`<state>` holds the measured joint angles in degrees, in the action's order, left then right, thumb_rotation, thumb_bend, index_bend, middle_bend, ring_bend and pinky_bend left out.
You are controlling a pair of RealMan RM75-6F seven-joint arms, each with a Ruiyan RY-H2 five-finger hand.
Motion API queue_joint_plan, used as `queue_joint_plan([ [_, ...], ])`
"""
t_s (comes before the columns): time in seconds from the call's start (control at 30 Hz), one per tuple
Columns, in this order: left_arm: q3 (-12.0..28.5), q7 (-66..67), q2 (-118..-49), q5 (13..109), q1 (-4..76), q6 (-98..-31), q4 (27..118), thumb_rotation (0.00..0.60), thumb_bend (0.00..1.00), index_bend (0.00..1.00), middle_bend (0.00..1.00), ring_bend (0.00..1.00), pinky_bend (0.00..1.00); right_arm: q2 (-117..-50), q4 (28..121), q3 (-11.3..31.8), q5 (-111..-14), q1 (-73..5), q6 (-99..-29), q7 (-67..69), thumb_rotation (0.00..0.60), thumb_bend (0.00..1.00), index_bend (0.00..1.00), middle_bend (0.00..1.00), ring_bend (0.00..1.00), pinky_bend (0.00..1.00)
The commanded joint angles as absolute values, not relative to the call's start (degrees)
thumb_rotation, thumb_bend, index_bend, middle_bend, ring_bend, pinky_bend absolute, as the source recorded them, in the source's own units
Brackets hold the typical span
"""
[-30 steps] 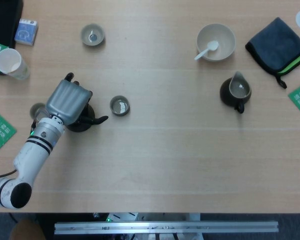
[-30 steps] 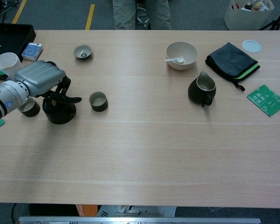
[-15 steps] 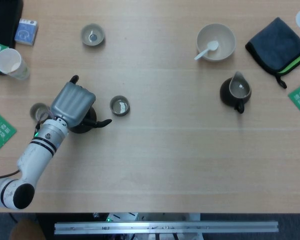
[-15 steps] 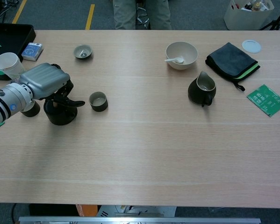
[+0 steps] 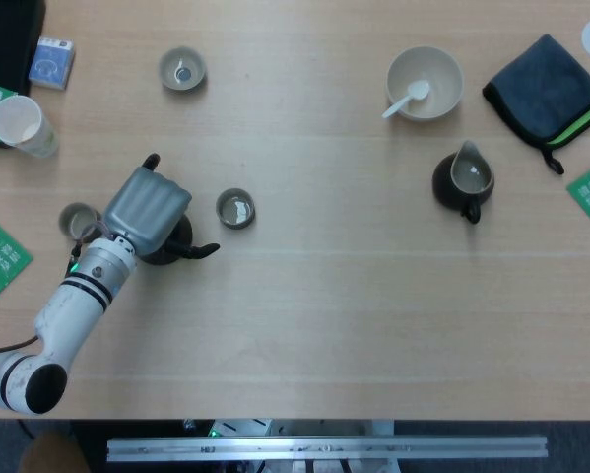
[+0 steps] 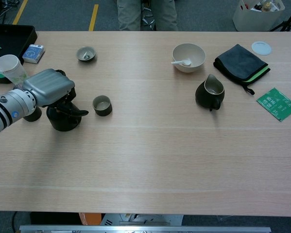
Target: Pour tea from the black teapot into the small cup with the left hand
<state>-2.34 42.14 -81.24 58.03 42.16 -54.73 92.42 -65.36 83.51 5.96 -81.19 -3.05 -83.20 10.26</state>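
Grey-shelled left hand (image 6: 49, 87) covers the round black teapot (image 6: 63, 120).

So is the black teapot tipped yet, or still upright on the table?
Upright: the black teapot sits flat on the table under the left hand, beside the small cup.

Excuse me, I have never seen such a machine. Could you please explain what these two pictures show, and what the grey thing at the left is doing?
Both pictures show one table: one from a camera above, one from the robot's chest. The grey thing is the robot's left hand, resting on a black teapot that stands on the table. Whether it grips firmly, I cannot tell. Beside the teapot stands a small cup. Farther right are a bowl with a spoon, a dark pitcher and a folded cloth. The right hand is not visible.
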Motion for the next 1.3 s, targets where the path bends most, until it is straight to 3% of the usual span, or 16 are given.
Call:
queue_joint_plan([
  [0.03, -2.4, 42.5, -81.1, 57.9, 42.3, -54.8, 92.7, 0.073, 0.11, 0.83, 0.92, 0.71, 0.18, -65.3, 83.6, 6.0, -81.2, -3.0, -83.3, 10.3, 0.600, 0.01, 0.18, 0.20, 0.13, 0.14],
  [0.63, -2.7, 45.3, -80.4, 56.5, 42.6, -56.1, 93.5, 0.073, 0.11, 0.91, 1.00, 0.83, 0.18, -65.4, 83.3, 6.1, -81.4, -2.7, -83.9, 10.7, 0.600, 0.01, 0.18, 0.20, 0.13, 0.14],
  [1.3, -3.2, 45.4, -81.7, 56.3, 42.5, -55.6, 91.9, 0.104, 0.11, 0.89, 1.00, 0.80, 0.18, -65.6, 82.9, 6.2, -81.2, -2.6, -83.7, 10.9, 0.600, 0.01, 0.18, 0.20, 0.13, 0.14],
])
